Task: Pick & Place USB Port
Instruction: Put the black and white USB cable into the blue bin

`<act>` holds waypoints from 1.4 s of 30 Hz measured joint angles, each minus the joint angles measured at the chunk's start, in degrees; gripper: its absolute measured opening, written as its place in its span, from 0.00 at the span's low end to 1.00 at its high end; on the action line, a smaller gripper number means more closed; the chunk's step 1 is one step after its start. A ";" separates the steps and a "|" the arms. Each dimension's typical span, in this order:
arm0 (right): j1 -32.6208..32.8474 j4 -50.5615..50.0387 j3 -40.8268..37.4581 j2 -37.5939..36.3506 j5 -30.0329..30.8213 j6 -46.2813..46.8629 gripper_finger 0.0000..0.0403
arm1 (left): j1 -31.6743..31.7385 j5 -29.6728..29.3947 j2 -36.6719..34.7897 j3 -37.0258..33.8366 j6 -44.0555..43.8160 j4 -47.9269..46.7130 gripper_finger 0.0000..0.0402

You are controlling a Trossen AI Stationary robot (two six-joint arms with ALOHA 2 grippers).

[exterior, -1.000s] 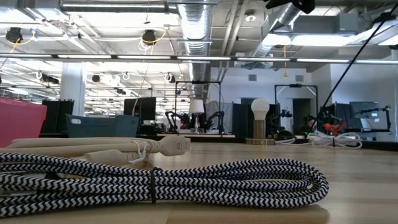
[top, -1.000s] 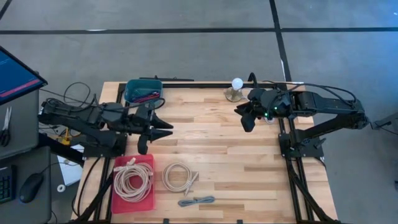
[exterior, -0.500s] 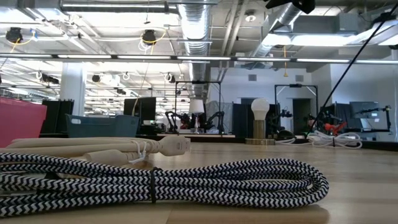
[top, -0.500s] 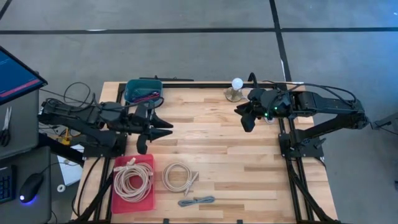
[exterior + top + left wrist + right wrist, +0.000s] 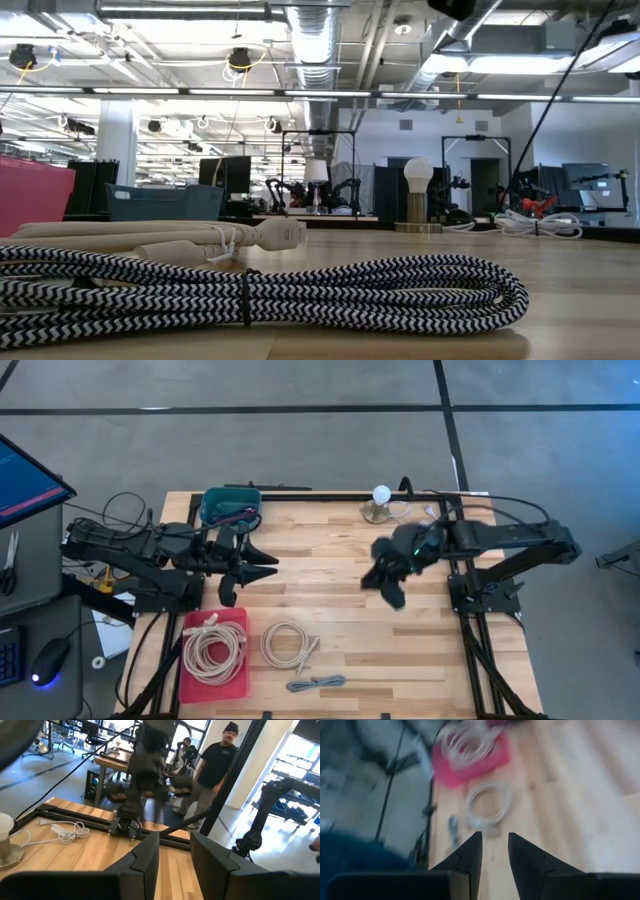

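A beige cable coil [image 5: 213, 650] lies on a red tray [image 5: 238, 618] at the table's near left. A second beige coil [image 5: 286, 643] lies on the wood beside the tray, and it also shows in the right wrist view [image 5: 489, 804]. A braided black-and-white cable [image 5: 316, 683] lies at the near edge, and fills the front of the low view [image 5: 300, 290]. My right gripper [image 5: 390, 588] hovers open and empty over the table's middle right, clear of all cables. My left gripper [image 5: 268, 563] is open and empty at the left, far side of the tray.
A teal bin [image 5: 230, 506] stands at the far left. A small lamp with a white bulb [image 5: 380, 500] and a loose white cord [image 5: 430, 512] sit at the far edge. Bare wood lies between the two arms. A person [image 5: 215, 767] stands beyond the table.
My right gripper has swung from the far right toward the table's near edge and a little to the left, toward the middle, and has tipped down so that its view now takes in the coils and the tray. The cables have not moved.
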 joint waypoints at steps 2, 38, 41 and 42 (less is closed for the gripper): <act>1.47 -0.22 -0.01 2.08 -2.63 -0.22 0.22 | 0.00 -0.49 0.00 0.00 0.02 -0.01 0.27; 20.32 2.91 9.00 32.00 -6.94 19.46 0.39 | 0.00 -0.79 0.00 0.00 0.02 -0.48 0.27; 19.91 -0.64 11.44 32.32 -6.59 16.60 0.35 | 0.00 -0.79 0.00 0.00 0.02 -0.48 0.27; 19.81 -1.67 11.77 32.32 -5.97 15.74 0.33 | 0.00 -0.79 0.00 0.00 0.02 -0.48 0.27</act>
